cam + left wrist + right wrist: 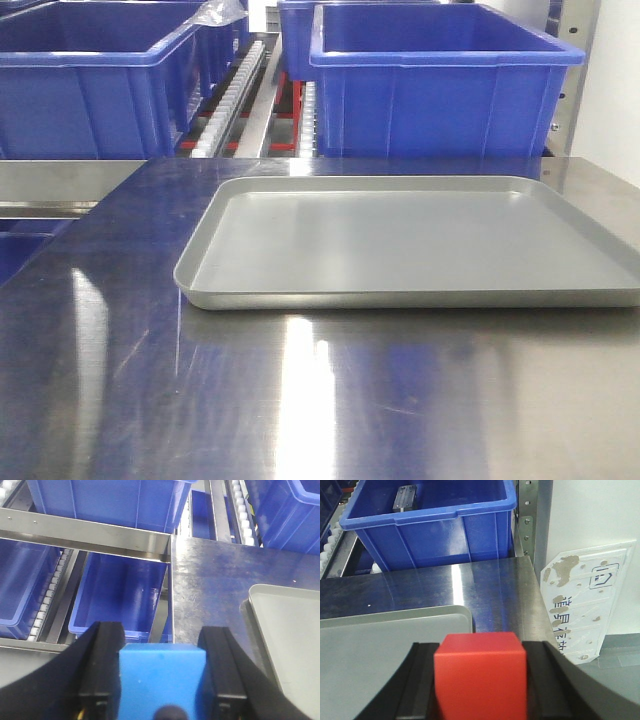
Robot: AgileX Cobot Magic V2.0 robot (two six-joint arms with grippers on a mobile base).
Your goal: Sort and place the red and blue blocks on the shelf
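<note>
In the left wrist view the blue block [162, 680] sits clamped between the two black fingers of my left gripper [162, 650], above the table's left edge and an open bin on a lower tier. My right gripper [480, 650] is shut on the red block [480, 675], hovering over the right end of the silver tray [385, 640]. The shelf shows as a flat screw-fastened rail [85, 537], as roller tracks [235, 95] between the bins, and as a perforated upright [530, 515]. Neither gripper nor block appears in the front view.
A shallow silver tray [420, 235] lies on the glossy steel table [300, 400]. Large blue bins [440, 85] [90, 90] stand on the shelf behind it; one holds a grey metal part [405, 497]. A white printed panel [585, 610] leans right of the table.
</note>
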